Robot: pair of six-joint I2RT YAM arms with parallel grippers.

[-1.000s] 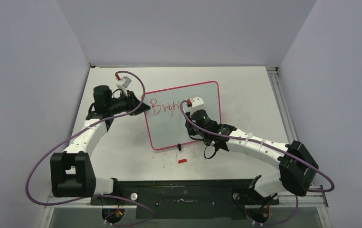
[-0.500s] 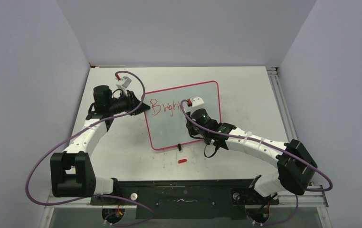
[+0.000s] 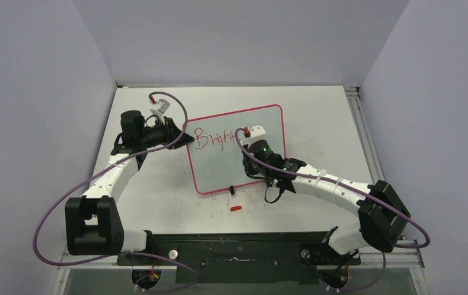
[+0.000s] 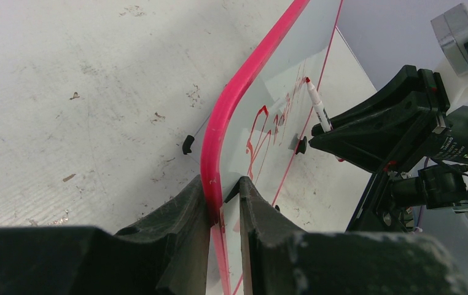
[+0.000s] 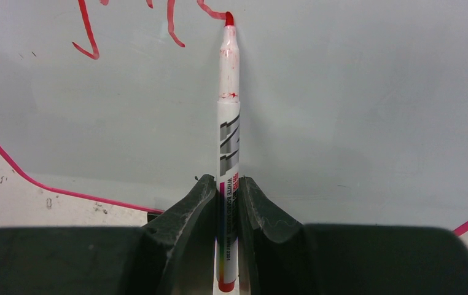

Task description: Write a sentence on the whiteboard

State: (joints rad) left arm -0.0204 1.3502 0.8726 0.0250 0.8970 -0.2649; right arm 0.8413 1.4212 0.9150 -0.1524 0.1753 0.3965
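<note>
The whiteboard (image 3: 234, 169) lies tilted on the table, with a pink-red frame. Red lettering (image 3: 210, 139) reading "Bright" runs across its upper left. My left gripper (image 3: 186, 140) is shut on the board's left frame edge (image 4: 222, 123), one finger on each side (image 4: 224, 184). My right gripper (image 3: 248, 146) is shut on a white whiteboard marker (image 5: 228, 129) with the jaws tight on its barrel (image 5: 229, 184). The marker's red tip (image 5: 229, 18) touches the board face at the end of the last stroke. The marker also shows in the left wrist view (image 4: 319, 110).
A small red marker cap (image 3: 236, 208) lies on the table just below the board's near edge. A black foot (image 3: 232, 189) sits at that edge. Grey walls close in on the left, back and right of the table.
My right gripper has shifted slightly to the right along the line of writing with the marker on the board. The left arm and the board have not moved.
</note>
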